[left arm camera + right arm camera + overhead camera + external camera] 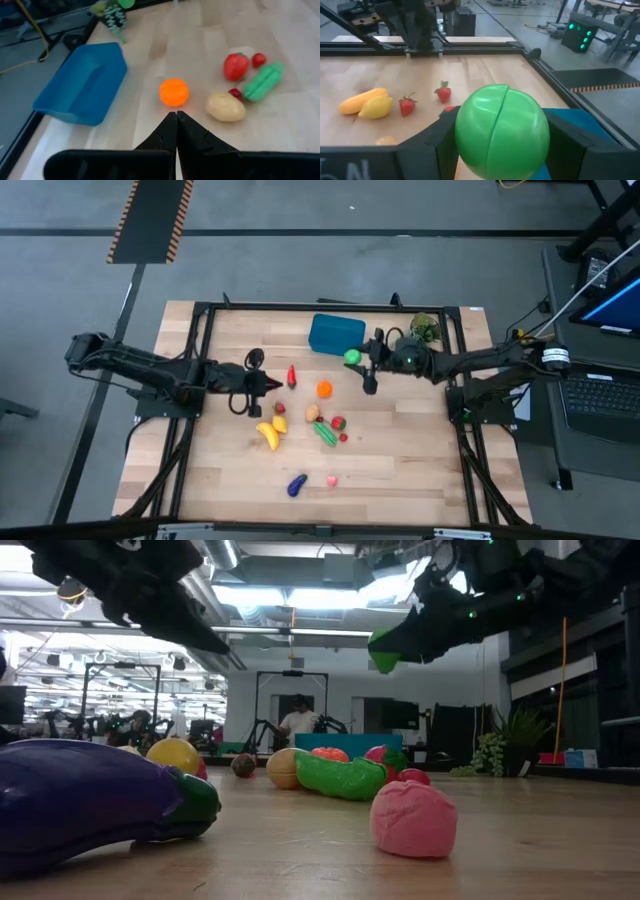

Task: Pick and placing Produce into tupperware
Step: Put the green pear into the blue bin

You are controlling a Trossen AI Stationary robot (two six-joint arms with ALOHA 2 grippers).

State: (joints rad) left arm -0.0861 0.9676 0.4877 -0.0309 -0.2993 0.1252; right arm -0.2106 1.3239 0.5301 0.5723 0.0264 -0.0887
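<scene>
Green ball (501, 131) sits clamped in your right gripper (357, 358), lifted just beside the blue tub (335, 334) at the table's far side, not yet dropped in. Your left gripper (272, 383) waits closed and empty. Most produce, including the orange (324, 389) and banana (267, 434), remains scattered mid-table; the tub looks empty.
</scene>
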